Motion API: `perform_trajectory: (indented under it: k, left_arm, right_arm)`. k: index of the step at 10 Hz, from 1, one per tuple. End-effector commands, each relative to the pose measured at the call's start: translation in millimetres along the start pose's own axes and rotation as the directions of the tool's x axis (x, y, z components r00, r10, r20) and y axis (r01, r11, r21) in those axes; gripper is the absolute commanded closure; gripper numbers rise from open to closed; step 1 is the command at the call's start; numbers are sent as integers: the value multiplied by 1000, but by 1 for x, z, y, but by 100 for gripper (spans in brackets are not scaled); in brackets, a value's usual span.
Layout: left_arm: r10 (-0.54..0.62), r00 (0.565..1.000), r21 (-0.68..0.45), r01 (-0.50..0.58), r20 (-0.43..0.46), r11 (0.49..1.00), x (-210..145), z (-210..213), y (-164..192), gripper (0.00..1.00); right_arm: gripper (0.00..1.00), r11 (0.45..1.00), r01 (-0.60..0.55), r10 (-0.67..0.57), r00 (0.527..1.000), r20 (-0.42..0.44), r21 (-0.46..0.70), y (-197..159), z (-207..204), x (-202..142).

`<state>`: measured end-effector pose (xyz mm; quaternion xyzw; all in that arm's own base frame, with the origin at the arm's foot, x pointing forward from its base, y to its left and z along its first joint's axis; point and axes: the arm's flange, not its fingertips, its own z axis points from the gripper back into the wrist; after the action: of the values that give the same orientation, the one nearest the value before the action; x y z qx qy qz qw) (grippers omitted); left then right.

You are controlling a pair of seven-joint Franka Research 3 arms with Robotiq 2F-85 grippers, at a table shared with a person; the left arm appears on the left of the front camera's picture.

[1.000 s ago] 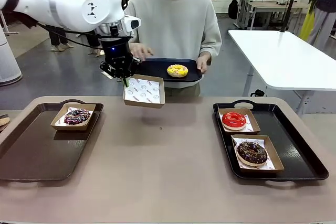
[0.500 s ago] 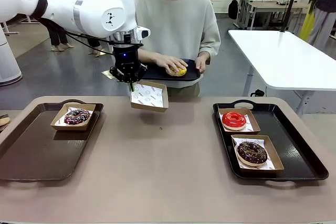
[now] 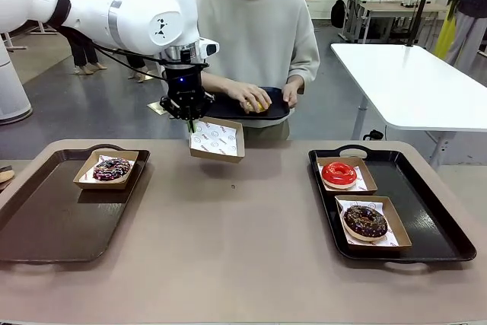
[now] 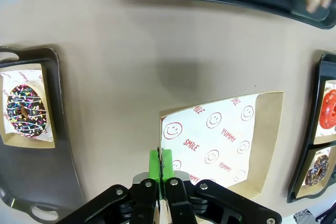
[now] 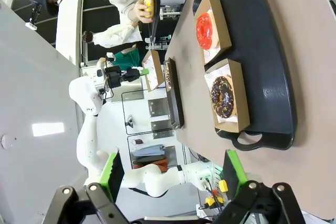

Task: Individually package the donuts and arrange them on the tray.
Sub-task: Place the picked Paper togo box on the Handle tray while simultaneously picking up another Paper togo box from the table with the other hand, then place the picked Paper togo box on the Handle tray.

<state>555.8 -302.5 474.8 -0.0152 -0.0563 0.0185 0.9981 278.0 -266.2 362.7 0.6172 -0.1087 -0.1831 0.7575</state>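
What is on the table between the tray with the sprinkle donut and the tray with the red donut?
Nothing: in the front view the table there is bare.

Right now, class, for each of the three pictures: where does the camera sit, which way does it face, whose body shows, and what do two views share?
Front view: between the arms, facing the person; shows the left gripper shut on an empty box.
Left wrist view: looks down past the left gripper's pinched fingers at the table.
Right wrist view: rolled sideways beside the table, open right gripper below.
Shared: the red donut appears in all three.
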Motion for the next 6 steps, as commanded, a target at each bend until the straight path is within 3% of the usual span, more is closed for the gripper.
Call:
perform_trajectory:
  k: [1,6]
  left_arm:
    - [8,1000,0,-8,-2,1000,-1,0,0,100]
    - [8,1000,0,-8,-2,1000,-1,0,0,100]
  right_arm:
    - [0,1000,8,-8,1000,-2,7,1,2,0]
    - [0,1000,8,-8,1000,-2,7,1,2,0]
